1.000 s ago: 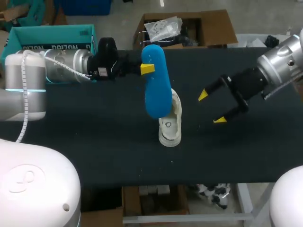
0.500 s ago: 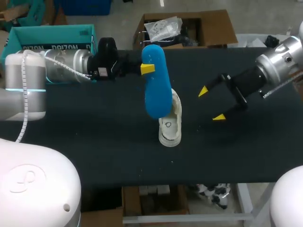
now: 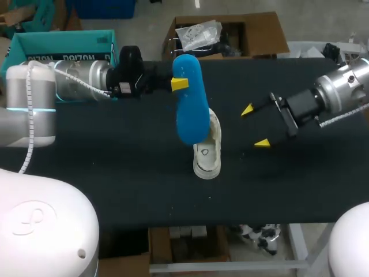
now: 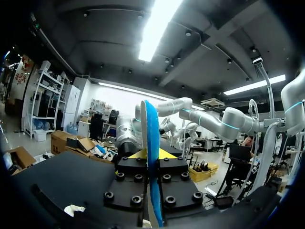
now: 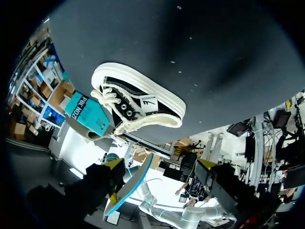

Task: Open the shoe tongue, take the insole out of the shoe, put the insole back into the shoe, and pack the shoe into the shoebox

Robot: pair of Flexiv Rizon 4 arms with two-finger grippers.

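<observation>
Above the shoe (image 3: 207, 154), left hand (image 3: 180, 84) pinches blue insole (image 3: 190, 112); right hand (image 3: 254, 126) wide open, empty, nearby. Insole out; next probably: right hand takes insole from left.

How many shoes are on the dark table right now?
1. The black canvas sneaker with a white sole sits near the middle of the dark table, under the blue insole clamped in the left gripper. No second shoe is visible.
</observation>
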